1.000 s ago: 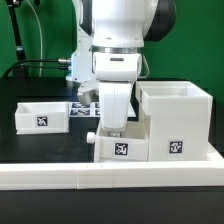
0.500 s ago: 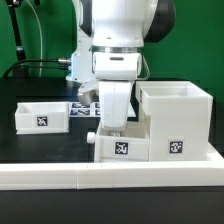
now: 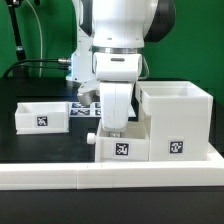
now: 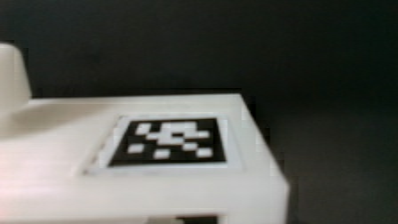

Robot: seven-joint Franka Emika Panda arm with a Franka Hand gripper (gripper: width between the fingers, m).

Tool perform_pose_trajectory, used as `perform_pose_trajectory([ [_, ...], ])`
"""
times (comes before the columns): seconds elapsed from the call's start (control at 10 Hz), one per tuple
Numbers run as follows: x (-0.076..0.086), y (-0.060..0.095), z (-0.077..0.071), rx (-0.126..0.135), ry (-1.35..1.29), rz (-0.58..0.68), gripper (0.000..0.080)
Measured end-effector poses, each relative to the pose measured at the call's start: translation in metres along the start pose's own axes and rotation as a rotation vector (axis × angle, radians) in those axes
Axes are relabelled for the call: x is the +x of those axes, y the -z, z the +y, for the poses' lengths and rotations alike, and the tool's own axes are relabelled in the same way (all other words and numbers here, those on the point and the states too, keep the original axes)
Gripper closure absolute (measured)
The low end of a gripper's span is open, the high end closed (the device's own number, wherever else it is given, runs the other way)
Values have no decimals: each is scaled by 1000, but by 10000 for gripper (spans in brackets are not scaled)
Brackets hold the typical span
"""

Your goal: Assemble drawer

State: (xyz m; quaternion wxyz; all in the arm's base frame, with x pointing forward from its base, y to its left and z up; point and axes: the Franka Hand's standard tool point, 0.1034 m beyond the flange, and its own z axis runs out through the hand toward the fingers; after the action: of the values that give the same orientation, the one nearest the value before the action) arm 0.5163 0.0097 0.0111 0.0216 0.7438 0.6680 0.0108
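The white box shell (image 3: 176,118) stands at the exterior view's right, its tag facing the camera. A small white tray (image 3: 122,148) with a knob (image 3: 91,138) sits against the shell's left side, by the front rail. My gripper (image 3: 113,128) reaches straight down into this tray and looks closed on its wall; the fingertips are hidden by it. In the wrist view, a white tray surface (image 4: 71,120) with a tag (image 4: 169,142) fills the lower left of the picture, blurred and very close. A second tagged tray (image 3: 40,115) rests apart at the left.
A long low white border rail (image 3: 110,178) runs along the front edge. The marker board (image 3: 88,105) lies on the black table behind the arm. A green wall and cables stand at the back.
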Motion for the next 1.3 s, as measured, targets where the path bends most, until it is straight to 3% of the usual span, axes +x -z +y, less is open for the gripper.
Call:
perform_pose_trajectory([
  [0.3,1,-1,1,5,30,1,757],
  [0.5,2,-1,2,21,34,-2,757],
  [1.3,0,-2,1,15,42,-4,757],
])
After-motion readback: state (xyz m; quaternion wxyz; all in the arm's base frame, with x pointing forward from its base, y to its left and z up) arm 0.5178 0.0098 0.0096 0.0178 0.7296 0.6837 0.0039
